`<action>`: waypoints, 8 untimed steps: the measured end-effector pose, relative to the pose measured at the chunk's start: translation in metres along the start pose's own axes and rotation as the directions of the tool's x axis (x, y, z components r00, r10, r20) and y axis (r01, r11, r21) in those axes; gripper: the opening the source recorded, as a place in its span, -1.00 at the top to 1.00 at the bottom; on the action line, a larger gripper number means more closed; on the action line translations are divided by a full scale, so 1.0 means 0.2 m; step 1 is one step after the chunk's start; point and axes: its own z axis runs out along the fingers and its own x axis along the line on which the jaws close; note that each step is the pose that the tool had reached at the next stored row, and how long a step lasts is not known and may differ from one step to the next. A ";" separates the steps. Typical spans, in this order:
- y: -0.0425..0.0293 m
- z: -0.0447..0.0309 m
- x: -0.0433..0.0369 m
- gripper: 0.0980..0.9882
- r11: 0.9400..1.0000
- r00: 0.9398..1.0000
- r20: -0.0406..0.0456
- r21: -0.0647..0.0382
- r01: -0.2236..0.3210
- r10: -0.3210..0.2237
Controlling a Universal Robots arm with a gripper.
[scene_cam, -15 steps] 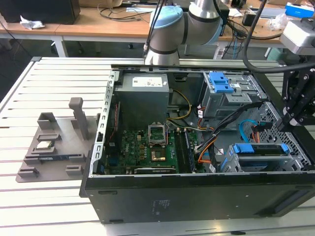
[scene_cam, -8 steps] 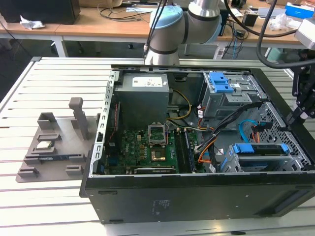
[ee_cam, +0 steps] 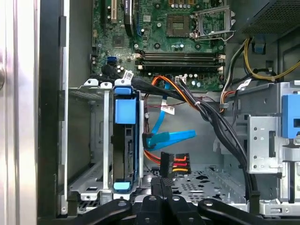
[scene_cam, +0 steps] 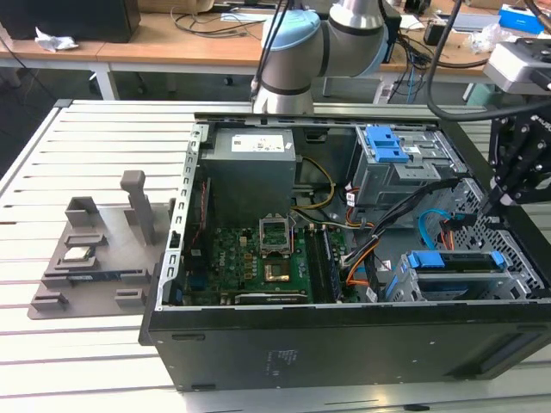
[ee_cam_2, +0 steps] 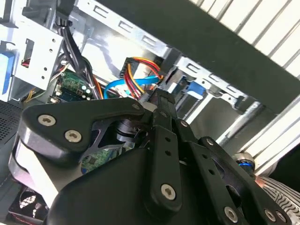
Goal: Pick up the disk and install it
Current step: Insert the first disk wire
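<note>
— Pincer point(ee_cam: 161, 187) state? It was seen with fingertips pressed together, nothing held between them, poised over the case point(scene_cam: 344, 344) floor just beside the drive cage point(ee_cam: 89, 140).

— And the disk point(ee_cam: 125, 145)?

— It was found seated on edge in that cage, its blue carrier ends showing, apart from the pincer.

— Progress?

— Installation was judged nearly or wholly done; whether cables point(ee_cam: 168, 138) had been attached to it could not be told.

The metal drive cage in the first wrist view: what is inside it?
A disk in its blue frame stands edge-on inside the cage. Cage walls cover its flat faces.
</note>
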 end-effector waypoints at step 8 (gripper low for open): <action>0.035 0.027 -0.014 0.98 1.000 1.000 0.000 0.000 0.000 0.000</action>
